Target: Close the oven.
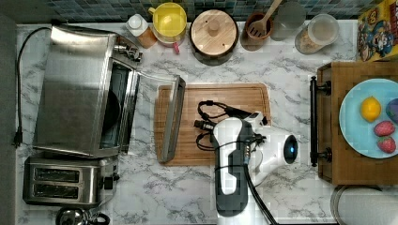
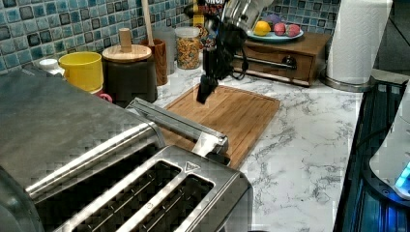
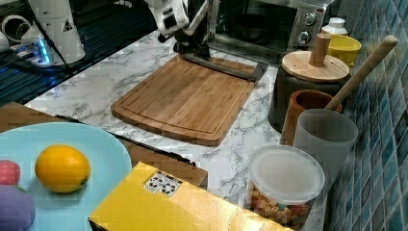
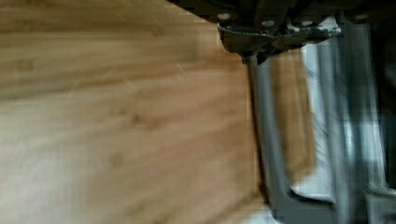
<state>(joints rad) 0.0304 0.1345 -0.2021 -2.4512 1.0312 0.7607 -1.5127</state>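
Note:
The oven [image 1: 75, 93] stands at the top view's left with its glass door swung down and open. The door's metal handle bar [image 1: 172, 122] lies over the left edge of the wooden cutting board [image 1: 230, 101]. My gripper [image 2: 205, 93] hangs over the board with its fingers shut on nothing. In the right view my gripper [image 3: 192, 48] is at the left end of the handle bar [image 3: 226, 67]. The wrist view has the fingertips [image 4: 254, 55] right above the grey bar [image 4: 268, 140]; whether they touch it is unclear. The dark oven cavity [image 3: 250, 26] is open.
A two-slot toaster [image 1: 63, 180] sits beside the oven. Along the tiled back wall stand a yellow mug [image 1: 169, 21], a wood-lidded canister [image 1: 213, 33], a utensil holder [image 1: 258, 26] and jars. A wooden drawer stand [image 1: 333, 140] carries a blue plate of fruit [image 1: 352, 117].

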